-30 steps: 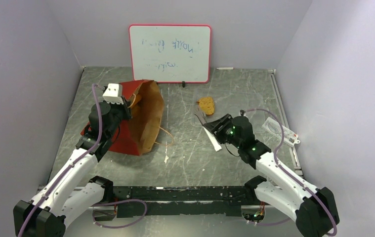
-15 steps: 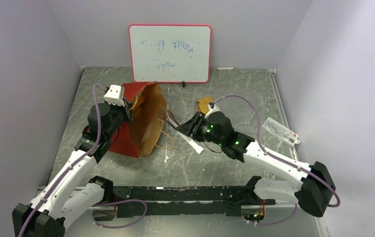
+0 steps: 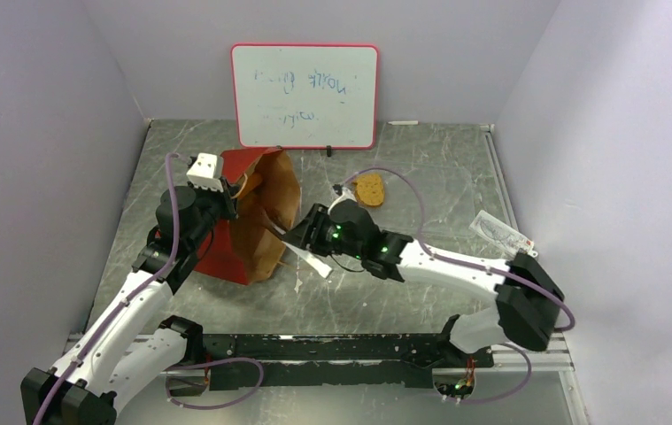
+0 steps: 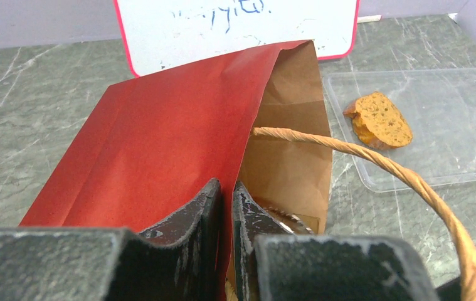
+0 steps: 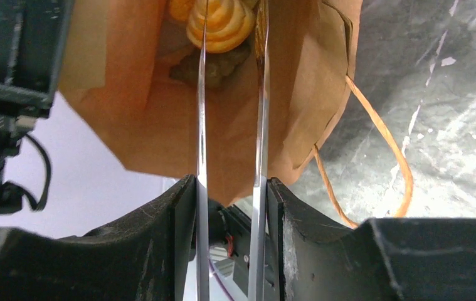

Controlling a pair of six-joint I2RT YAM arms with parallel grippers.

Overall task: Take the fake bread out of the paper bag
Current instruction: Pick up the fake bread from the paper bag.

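Left gripper: jaws together, clamped on the red wall of the paper bag at the rim of its mouth, one finger outside on the red face, the other inside against the brown lining. Bag lies on the tabletop with its mouth turned toward the right arm.

Right gripper: jaws apart, a plain gap between them. Two long thin blades run forward from its fingers, parallel, and reach into the bag mouth.
- Ahead of this gripper, deep in the bag: a yellow-orange roll sits at the far end of the blades. The blades cross in front of it; cannot tell whether they touch it.
- Just nearer than the roll, between the blades: a darker brownish piece, dim, shape unclear.
- To the right of the blades, outside the bag: one loop handle trails onto the tabletop.

From the left wrist view:
- Second loop handle arcs across, right of the gripper.
- Beyond it, right and forward: an orange-brown slice lies in a clear plastic tray, out of the bag, well apart from both grippers.
- Whiteboard stands straight ahead, behind the bag.
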